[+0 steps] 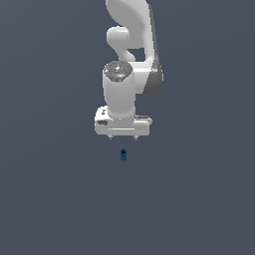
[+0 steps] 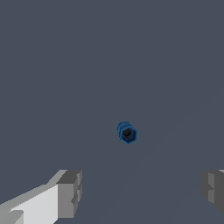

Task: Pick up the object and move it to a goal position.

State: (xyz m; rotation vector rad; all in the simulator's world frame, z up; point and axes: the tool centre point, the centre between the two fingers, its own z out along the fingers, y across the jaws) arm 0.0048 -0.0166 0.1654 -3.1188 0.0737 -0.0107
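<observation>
We see the white gripper (image 1: 122, 137) hanging with its fingers spread wide and nothing between them; in the wrist view the two grey fingertips (image 2: 70, 192) stand well apart, with bare floor in the gap. The object, a tiny dark-blue bolt-like cylinder (image 1: 123, 155), stands upright on the plain grey floor (image 1: 55, 199), just below the gripper in the exterior view and apart from it (no contact yet); from the wrist camera we look almost straight down on its hexagonal top (image 2: 127, 133). We judge the risk to be misalignment: the cylinder sits off the line between the fingertips, so a straight descent could miss it or topple it; being so small, it could also slip from the pads.
</observation>
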